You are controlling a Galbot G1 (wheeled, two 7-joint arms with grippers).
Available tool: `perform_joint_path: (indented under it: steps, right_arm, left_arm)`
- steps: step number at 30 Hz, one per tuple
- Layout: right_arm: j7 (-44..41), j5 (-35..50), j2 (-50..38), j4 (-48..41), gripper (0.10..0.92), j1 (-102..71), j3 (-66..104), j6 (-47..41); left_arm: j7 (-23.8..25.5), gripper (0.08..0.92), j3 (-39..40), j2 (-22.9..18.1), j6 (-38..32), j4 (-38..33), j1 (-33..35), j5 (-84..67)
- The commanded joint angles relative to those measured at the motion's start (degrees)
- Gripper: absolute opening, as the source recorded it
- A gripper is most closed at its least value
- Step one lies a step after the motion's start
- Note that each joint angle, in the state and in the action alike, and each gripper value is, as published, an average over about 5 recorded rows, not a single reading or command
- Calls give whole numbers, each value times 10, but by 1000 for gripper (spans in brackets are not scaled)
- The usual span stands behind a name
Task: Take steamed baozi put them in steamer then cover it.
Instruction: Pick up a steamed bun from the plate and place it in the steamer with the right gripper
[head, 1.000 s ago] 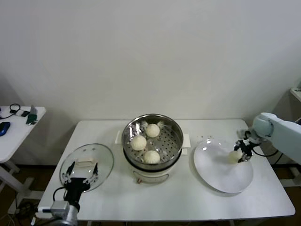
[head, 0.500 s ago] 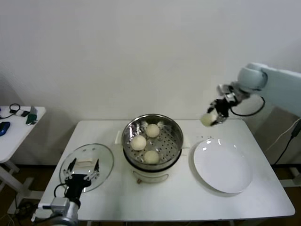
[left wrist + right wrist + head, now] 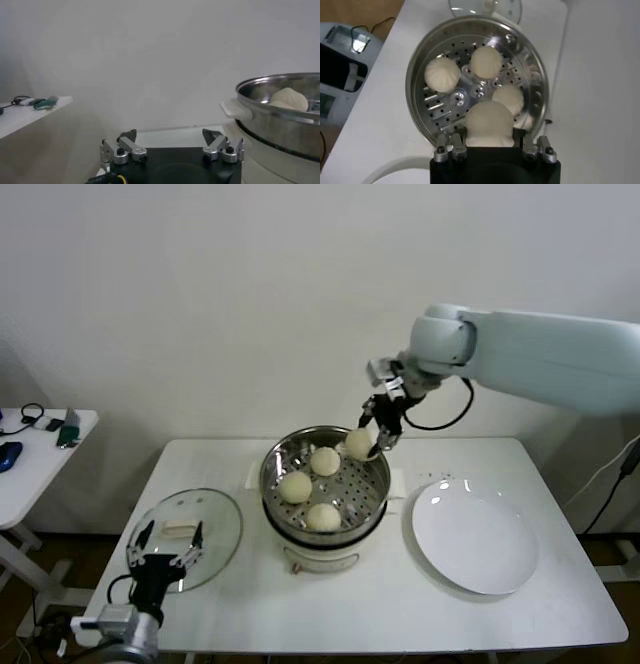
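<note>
Three baozi (image 3: 309,484) lie in the steamer (image 3: 325,480); the right hand (image 3: 375,434) grips the fourth above it, cover (image 3: 186,537) apparently untouched by the left edge.

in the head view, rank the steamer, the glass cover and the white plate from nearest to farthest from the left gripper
1. The glass cover: on the table's left side, right under the left gripper, which hovers open over its front edge.
2. The steamer: mid-table, to the gripper's right. The right gripper holds a baozi above it.
3. The white plate: on the table's right side, beyond the steamer.
</note>
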Motion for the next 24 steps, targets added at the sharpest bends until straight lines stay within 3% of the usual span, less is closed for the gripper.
perform_joint_path:
  steps: [1,18,24]
  right_arm:
    - [25,-43,41,0,619,-72,-18,-19]
    - [66,-80,47,-55,637,-157,19,-24]
    - [52,-53,38,-54,735,-126,21,-1]
  left_arm:
    - [0,823,-1,2,-2,3,1,-6]
    - [1,823,1,2,3,3,-6,-3]
    - [2,823,0,3,5,-2,-6,-3]
